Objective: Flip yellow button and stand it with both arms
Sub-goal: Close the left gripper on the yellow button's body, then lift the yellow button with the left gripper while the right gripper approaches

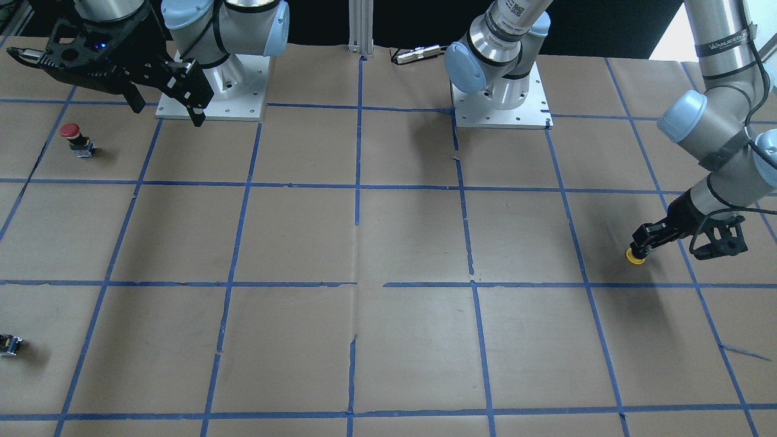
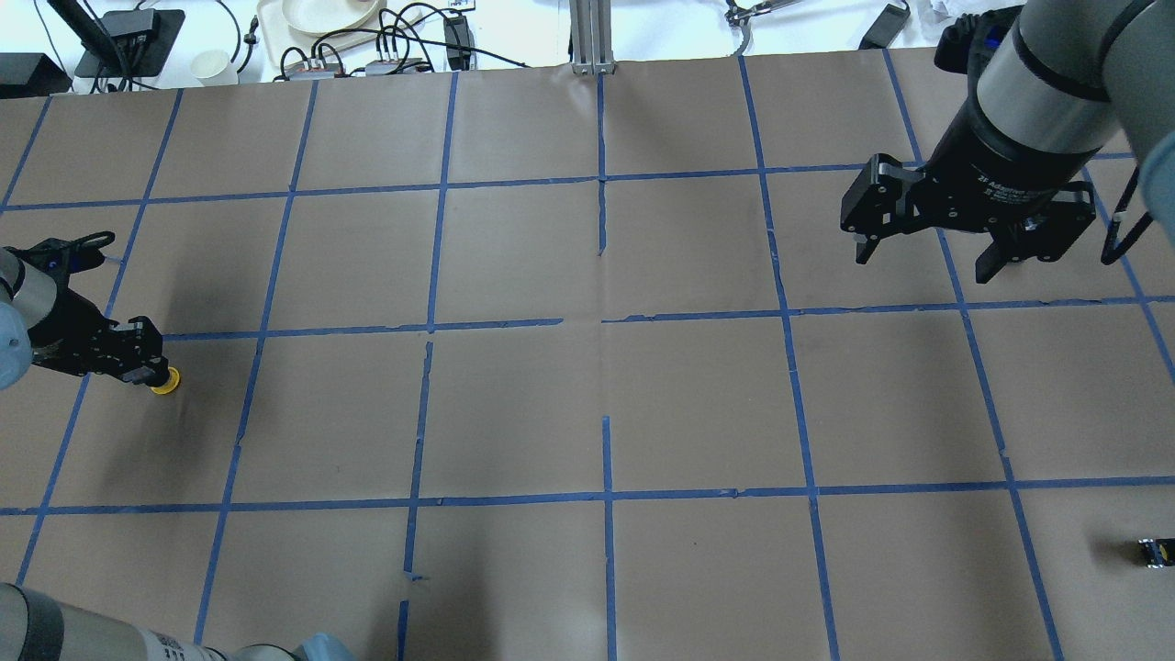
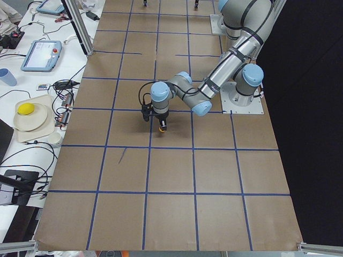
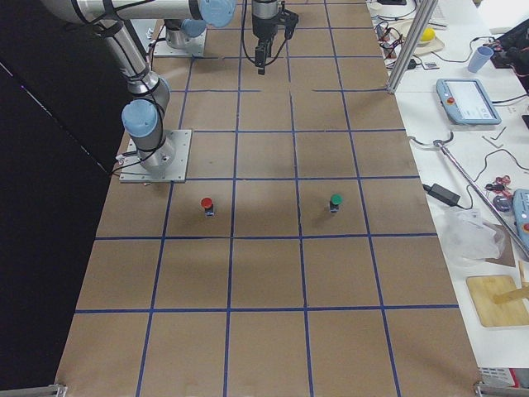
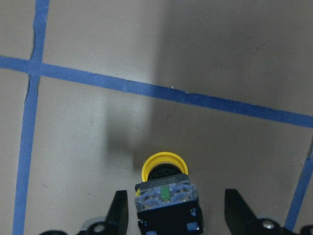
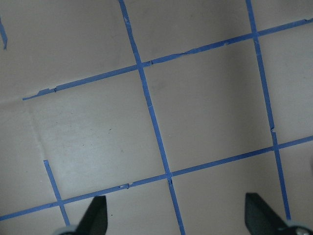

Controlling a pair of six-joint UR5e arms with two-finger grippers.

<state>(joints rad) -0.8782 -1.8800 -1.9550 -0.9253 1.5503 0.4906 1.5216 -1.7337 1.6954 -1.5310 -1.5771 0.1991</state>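
Note:
The yellow button sits between the fingers of my left gripper, its yellow cap away from the wrist and its contact block toward the camera. The fingers stand apart from the block on both sides, so the gripper is open. In the overhead view the yellow button rests on the table at the far left, at the tip of the left gripper. In the front-facing view the cap touches the paper. My right gripper is open and empty, held high over the far right of the table.
A red-capped button stands upright near the right arm's base. A green-capped button stands to its side. The green-capped button's small black block shows at the overhead view's right edge. Blue tape lines grid the brown paper.

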